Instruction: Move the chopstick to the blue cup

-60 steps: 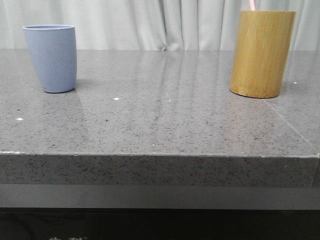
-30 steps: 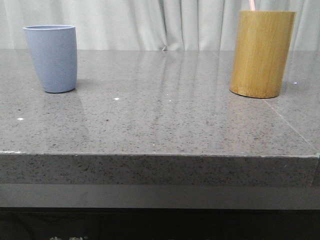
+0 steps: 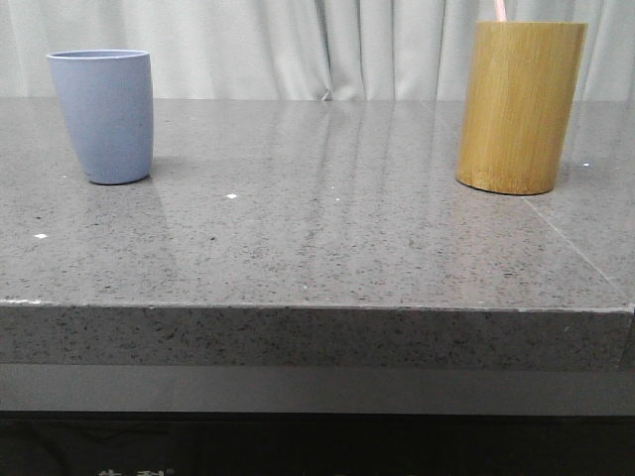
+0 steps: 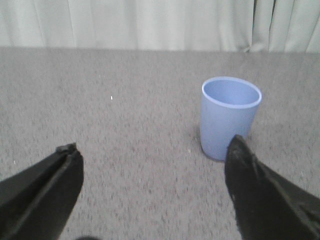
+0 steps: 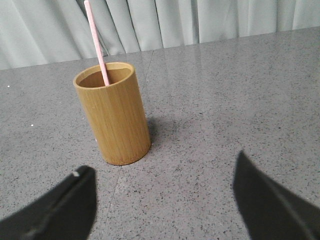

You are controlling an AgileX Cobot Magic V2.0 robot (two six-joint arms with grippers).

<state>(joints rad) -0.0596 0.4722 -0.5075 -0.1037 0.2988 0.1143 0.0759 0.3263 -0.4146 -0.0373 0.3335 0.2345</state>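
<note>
The blue cup (image 3: 102, 115) stands upright at the table's back left; in the left wrist view the blue cup (image 4: 230, 116) is empty. A pale pink chopstick (image 5: 96, 42) leans inside the bamboo cylinder (image 5: 113, 112), and its tip, the chopstick (image 3: 501, 10), pokes above the cylinder (image 3: 519, 105) at the back right. My left gripper (image 4: 152, 150) is open, short of the cup, with one fingertip (image 4: 240, 150) overlapping the cup's base in the picture. My right gripper (image 5: 162, 170) is open over bare table, short of the cylinder.
The grey speckled stone table (image 3: 317, 248) has a front edge close to the camera. A pale curtain (image 3: 327, 45) hangs behind the table. A seam (image 3: 580, 248) runs through the slab at the right.
</note>
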